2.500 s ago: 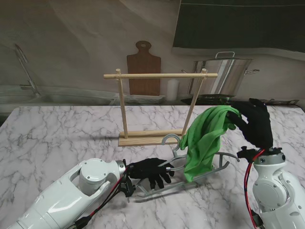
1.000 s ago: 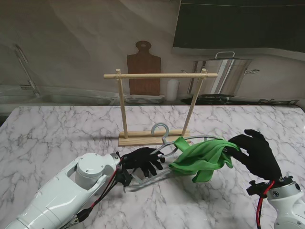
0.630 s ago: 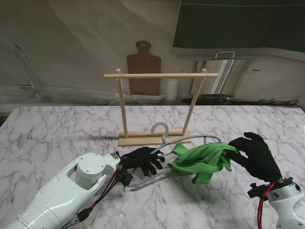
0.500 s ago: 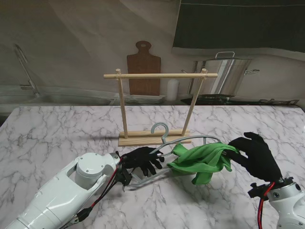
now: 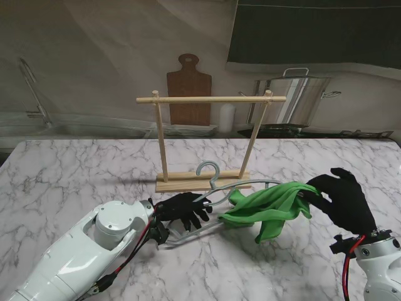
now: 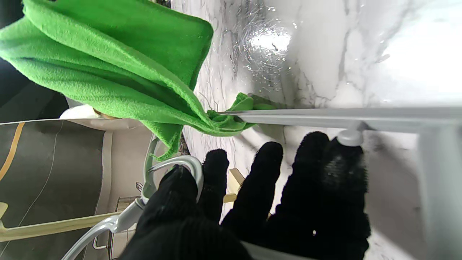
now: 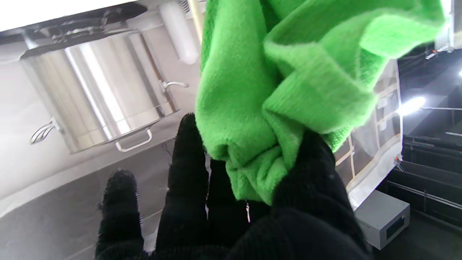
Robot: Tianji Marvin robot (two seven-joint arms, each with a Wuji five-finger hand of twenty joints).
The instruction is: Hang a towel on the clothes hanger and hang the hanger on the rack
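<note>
The marble surface (image 5: 75,169) is offering free room left of the wooden rack (image 5: 207,141), which is standing bare at the far middle. The grey clothes hanger (image 5: 216,188) is tilting near it in the left hand's (image 5: 182,212) grasp. The right hand (image 5: 341,200) is pinching the green towel (image 5: 269,207), which is sagging over the hanger's arm, seemingly half-threaded; hanging is remaining.

Marble table (image 5: 75,169) — wooden rack (image 5: 203,139) standing on it.
</note>
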